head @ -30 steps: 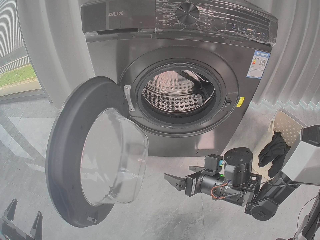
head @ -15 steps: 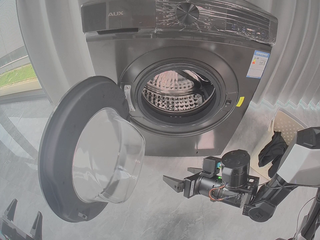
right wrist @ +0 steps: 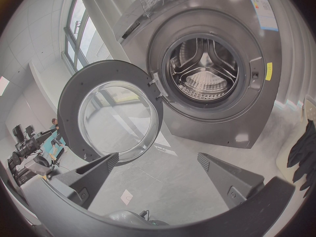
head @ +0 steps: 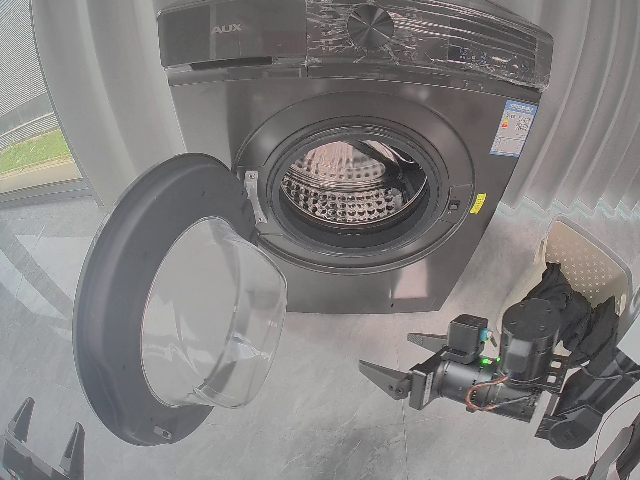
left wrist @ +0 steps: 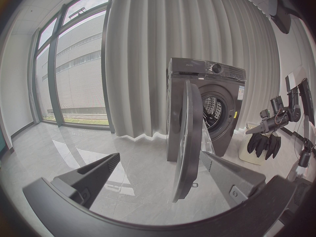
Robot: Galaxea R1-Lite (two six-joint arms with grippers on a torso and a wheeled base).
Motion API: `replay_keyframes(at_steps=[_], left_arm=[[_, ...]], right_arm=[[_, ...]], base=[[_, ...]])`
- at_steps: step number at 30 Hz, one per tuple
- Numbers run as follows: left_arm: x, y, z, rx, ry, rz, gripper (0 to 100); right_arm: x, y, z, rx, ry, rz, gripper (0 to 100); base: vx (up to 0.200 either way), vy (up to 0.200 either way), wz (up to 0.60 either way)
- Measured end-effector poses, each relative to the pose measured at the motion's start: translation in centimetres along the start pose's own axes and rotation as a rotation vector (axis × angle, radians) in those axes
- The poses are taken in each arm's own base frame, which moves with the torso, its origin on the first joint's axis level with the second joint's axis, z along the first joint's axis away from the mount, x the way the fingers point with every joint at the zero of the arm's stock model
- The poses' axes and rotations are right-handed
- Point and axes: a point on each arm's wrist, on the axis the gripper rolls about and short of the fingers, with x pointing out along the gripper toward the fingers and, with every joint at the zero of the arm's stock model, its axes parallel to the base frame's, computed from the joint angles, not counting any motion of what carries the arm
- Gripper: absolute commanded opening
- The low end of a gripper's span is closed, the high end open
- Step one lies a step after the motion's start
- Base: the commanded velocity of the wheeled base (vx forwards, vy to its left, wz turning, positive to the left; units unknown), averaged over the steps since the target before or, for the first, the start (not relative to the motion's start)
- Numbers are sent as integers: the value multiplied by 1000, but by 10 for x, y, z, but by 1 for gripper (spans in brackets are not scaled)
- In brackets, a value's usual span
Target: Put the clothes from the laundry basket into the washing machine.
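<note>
The grey washing machine (head: 220,115) stands ahead with its round door (head: 133,248) swung wide to the left. Its steel drum (head: 347,195) holds no clothes. Black clothes (head: 567,301) hang over the rim of a cream laundry basket (head: 590,261) on the floor at the machine's right. My right gripper (head: 387,351) is open and empty, well above the floor just left of the basket, pointing left. At the bottom left my left gripper (head: 52,416) is open and empty, near the door's lower edge. The right wrist view has the drum (right wrist: 204,73) and the clothes (right wrist: 302,152).
Pale curtains (head: 587,101) hang behind the machine, and a window (head: 27,121) is at the far left. The open door (left wrist: 189,142) juts out over the tiled floor (head: 333,401) in front of the machine. A person is far off.
My right arm has moved right and a little higher, closer to the basket, its gripper still open. The door has swung a little wider. The left gripper has kept still.
</note>
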Motion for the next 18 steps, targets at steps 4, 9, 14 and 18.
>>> replay_keyframes(at_steps=[4,9,14,18], left_arm=[[0,0,0,0,0,-1,100],[0,0,0,0,0,-1,100],[0,0,0,0,0,-2,100],[0,0,0,0,0,-3,100]], right_arm=[[-22,-4,0,-26,-5,-13,100],[-45,-7,-2,-41,-6,-20,100],[-68,-8,-1,-45,-31,-23,100],[-88,-15,1,-60,-68,-47,100]], base=[[0,-150,0],[0,0,0],[0,0,0],[0,-150,0]])
